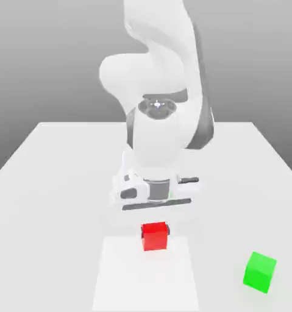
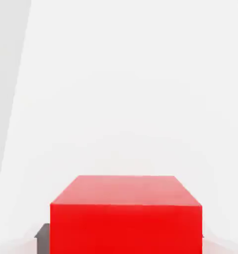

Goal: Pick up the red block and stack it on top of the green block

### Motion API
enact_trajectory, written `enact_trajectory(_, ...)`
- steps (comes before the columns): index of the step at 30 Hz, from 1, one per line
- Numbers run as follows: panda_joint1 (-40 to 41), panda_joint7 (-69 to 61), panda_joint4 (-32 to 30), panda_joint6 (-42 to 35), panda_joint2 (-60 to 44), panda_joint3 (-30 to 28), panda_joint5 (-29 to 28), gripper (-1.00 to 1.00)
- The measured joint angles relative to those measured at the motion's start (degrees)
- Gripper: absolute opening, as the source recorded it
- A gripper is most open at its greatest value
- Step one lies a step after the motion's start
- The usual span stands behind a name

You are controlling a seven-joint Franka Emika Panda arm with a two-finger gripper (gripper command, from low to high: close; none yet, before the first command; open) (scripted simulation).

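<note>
Gripper (image 1: 154, 230) clenched on red block (image 1: 154, 236) between its 2 fingers, green block (image 1: 259, 272) well apart.

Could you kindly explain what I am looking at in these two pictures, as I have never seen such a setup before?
This is a computer simulation of a white robot arm standing on a white table. One picture comes from a camera off the arm, facing it; the other from a camera on the hand, looking past the jaws. The gripper has its jaws shut on the red block, which fills the near part of the hand picture. A green block sits apart, toward the exterior view's right. The red one is meant to go on top of it.
</note>
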State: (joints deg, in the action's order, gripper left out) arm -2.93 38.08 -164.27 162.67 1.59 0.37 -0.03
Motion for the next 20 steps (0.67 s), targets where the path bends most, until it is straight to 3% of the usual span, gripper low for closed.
enact_trajectory(11, -16.0, 25.0, 20.7, -13.3, -7.5, 8.4, -1.8, -1.0)
enact_trajectory(16, -18.3, 29.6, 23.3, -6.7, -16.7, 7.2, -4.7, -1.0)
enact_trajectory(17, -18.5, 30.0, 23.4, -5.6, -17.9, 6.9, -5.2, 1.0)
enact_trajectory(20, -18.5, 30.0, 23.4, -5.6, -17.9, 6.9, -5.2, 1.0)
